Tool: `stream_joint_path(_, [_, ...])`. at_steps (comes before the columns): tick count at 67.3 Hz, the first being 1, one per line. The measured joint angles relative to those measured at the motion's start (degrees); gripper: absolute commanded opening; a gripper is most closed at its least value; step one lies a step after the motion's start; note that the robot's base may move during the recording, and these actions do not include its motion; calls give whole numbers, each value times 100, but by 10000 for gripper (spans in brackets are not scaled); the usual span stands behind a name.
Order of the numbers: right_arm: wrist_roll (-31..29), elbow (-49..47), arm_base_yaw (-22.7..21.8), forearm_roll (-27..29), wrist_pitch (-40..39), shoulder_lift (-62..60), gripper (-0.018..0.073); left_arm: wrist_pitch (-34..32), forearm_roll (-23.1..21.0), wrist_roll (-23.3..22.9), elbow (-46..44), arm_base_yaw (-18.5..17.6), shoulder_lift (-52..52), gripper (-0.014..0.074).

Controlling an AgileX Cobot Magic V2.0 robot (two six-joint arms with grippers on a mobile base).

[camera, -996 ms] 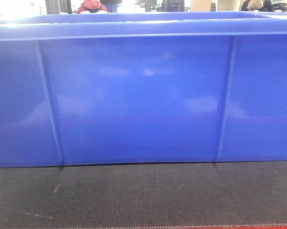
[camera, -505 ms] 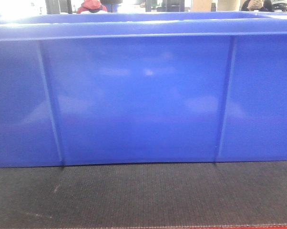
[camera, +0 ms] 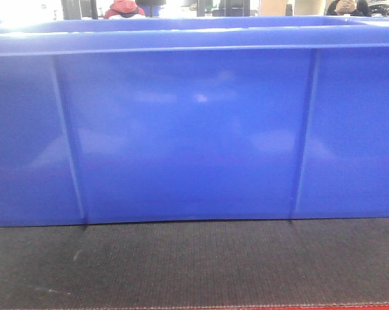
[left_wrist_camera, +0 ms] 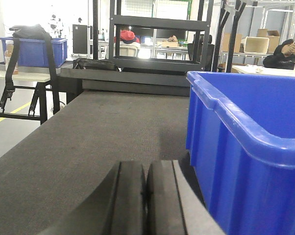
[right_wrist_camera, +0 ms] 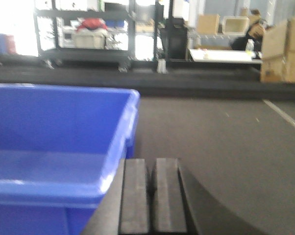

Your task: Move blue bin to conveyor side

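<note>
Front view showed only the glossy, ribbed blue bin on woven conveyor belt. Wrist views added left gripper and right gripper, pads together, empty.

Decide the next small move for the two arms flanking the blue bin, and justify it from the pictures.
Probably press both closed grippers inward against the bin's end walls. The left gripper sits shut beside one end of the blue bin, the right gripper shut beside the other, neither clearly touching. The bin rests on the belt, so squeezing should come before sliding.
</note>
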Motion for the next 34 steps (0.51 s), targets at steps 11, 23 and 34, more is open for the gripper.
stream_joint_path(11, [-331, 767, -527, 402, -408, -133, -85, 0, 0, 0, 0, 0, 0, -6])
stream_joint_path(23, [-448, 1735, -713, 535, -1217, -352, -85, 0, 0, 0, 0, 0, 0, -6])
stream_joint_path(34, [-472, 2254, -726, 619, -1643, -361, -85, 0, 0, 0, 0, 0, -9, -6])
